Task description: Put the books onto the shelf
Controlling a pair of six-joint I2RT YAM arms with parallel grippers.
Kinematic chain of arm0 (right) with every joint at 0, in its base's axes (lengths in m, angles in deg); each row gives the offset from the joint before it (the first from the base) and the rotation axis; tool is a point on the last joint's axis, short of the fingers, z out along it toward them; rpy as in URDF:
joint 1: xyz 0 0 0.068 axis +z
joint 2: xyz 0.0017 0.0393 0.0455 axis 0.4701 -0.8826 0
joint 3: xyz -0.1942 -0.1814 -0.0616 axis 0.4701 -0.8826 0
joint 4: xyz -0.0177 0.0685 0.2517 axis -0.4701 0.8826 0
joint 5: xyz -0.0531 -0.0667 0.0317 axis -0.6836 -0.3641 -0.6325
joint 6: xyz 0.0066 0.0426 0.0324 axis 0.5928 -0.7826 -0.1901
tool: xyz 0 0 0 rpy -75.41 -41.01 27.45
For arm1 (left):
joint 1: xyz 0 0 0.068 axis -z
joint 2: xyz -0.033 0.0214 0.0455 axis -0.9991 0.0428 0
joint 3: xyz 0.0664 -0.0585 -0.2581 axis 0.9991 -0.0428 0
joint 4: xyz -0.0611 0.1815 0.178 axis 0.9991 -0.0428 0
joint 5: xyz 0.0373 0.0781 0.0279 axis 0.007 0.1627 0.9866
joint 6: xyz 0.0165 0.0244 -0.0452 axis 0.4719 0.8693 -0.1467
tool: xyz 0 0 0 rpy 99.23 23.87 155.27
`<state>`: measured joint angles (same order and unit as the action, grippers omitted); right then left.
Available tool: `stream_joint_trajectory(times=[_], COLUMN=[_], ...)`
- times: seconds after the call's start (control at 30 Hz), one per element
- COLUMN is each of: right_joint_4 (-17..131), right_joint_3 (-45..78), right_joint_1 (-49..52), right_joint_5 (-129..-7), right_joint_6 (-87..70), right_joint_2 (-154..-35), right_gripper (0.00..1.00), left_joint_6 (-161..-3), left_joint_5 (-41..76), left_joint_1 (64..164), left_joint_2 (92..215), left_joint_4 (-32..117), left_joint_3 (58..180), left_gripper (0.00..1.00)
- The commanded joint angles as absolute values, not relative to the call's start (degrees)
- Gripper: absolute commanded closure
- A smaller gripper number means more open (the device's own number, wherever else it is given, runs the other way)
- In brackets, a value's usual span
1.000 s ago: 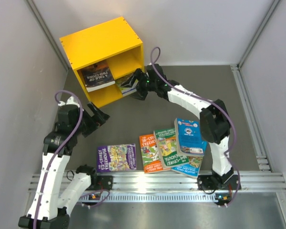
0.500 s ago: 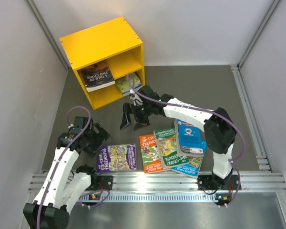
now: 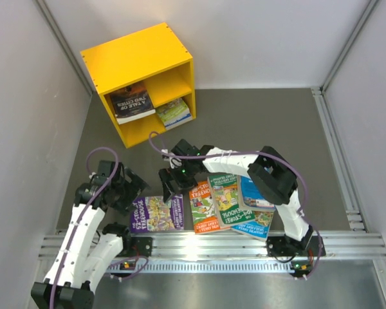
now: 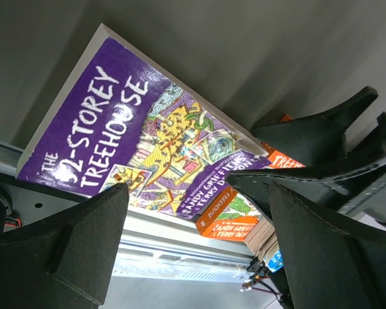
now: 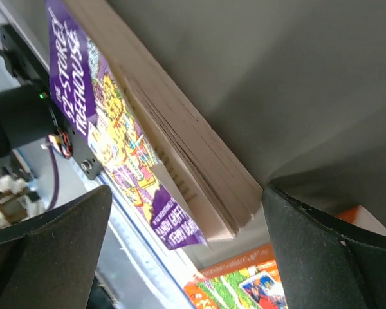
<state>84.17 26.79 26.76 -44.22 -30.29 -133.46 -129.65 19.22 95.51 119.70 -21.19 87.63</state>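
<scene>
Shelf bright yellow. Purple book — white title lettering, busy yellow-green cartoon art. Orange book, green book, blue book — cartoon covers. Dark book black-brown, pale lettering. Tabletop dark grey. Left arm, right arm white, black joints.

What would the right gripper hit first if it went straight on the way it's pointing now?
Probably the purple Treehouse book: its page edge lies straight ahead between the open jaws of the right gripper; the distance is unclear.

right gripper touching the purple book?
Cannot tell. In the right wrist view the right gripper holds open jaws either side of the purple book, but neither contact nor a gap shows plainly.
</scene>
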Motion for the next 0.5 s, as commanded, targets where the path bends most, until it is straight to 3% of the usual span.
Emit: stream_joint_trajectory(times=[0.0, 0.23, 0.27, 0.47], right_joint_4=[82.88, 80.42, 80.15, 74.80], right_joint_3=[24.54, 21.64, 21.28, 17.42], right_joint_1=[30.31, 36.11, 36.64, 37.43], right_joint_5=[-43.98, -39.50, -38.53, -37.64], right_joint_6=[-24.86, -23.01, -23.18, -27.13], right_joint_2=[-133.73, -133.03, -132.86, -132.15], right_gripper=[0.00, 0.02, 0.11, 0.37], left_joint_6=[-131.47, -133.84, -134.02, -134.46], left_joint_5=[20.20, 20.55, 20.64, 21.34], left_joint_1=[95.63, 95.63, 95.63, 95.63], left_joint_2=[117.39, 113.26, 112.47, 110.44], left_joint_4=[-24.71, -26.82, -27.17, -29.02], left_joint_3=[89.24, 87.84, 87.83, 87.83], left_gripper=[0.06, 0.08, 0.08, 0.08])
